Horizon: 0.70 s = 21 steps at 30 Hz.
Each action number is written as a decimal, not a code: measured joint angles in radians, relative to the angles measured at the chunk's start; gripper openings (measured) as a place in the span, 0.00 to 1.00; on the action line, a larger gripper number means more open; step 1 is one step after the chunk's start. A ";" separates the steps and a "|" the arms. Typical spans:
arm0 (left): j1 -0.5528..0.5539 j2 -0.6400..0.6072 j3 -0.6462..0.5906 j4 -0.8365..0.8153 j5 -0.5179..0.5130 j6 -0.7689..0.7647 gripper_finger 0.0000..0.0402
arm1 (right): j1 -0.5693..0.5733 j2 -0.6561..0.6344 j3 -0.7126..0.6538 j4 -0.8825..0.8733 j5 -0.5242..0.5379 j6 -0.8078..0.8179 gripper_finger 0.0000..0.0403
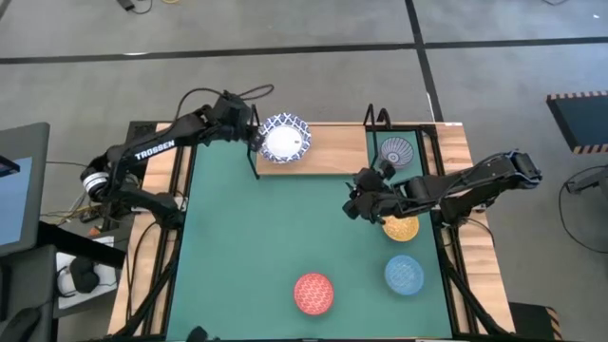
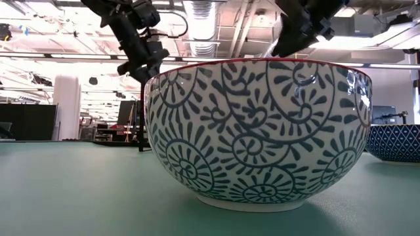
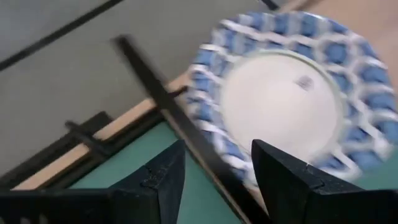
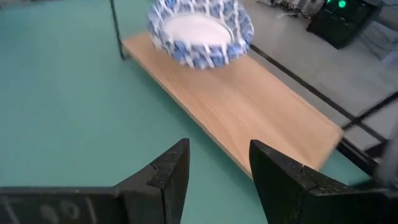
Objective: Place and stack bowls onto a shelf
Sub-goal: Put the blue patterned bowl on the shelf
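Room first: in the high view the green mat lies bare across the left and centre of the frame, with the red bowl at lower centre and the light blue bowl at lower right. My left arm reaches from the left edge up to upper centre, where my left gripper sits at the left end of the shelf, jaws open and holding nothing, just beside the white bowl with the blue rim resting on the board. A black post of the shelf frame crosses between my left fingers and that bowl. Right of it the board is bare wood. The grey-blue patterned bowl sits past its right end. My right gripper hovers below the shelf at centre right, jaws open, empty, its arm stretching in from the right edge over the yellow-orange bowl.
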 joint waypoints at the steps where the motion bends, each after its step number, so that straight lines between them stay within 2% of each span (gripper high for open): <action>1: -0.024 -0.006 0.000 -0.008 -0.004 0.014 0.42 | 0.000 -0.005 0.000 -0.058 -0.005 0.026 0.48; 3: -0.082 -0.022 0.000 -0.015 -0.022 0.036 0.42 | 0.000 -0.018 0.000 -0.192 -0.010 0.120 0.48; 6: -0.189 -0.048 0.000 -0.014 -0.095 0.063 0.42 | 0.002 -0.030 0.000 -0.378 -0.007 0.284 0.48; 9: -0.302 -0.079 0.000 -0.002 -0.186 0.078 0.42 | 0.023 -0.033 0.000 -0.504 -0.024 0.381 0.48; 14: -0.474 -0.123 -0.010 0.032 -0.350 0.106 0.42 | 0.059 -0.034 0.000 -0.535 -0.046 0.438 0.48; 21: -0.639 -0.174 -0.073 0.065 -0.453 0.076 0.42 | -0.018 -0.034 0.000 -0.556 -0.056 0.437 0.48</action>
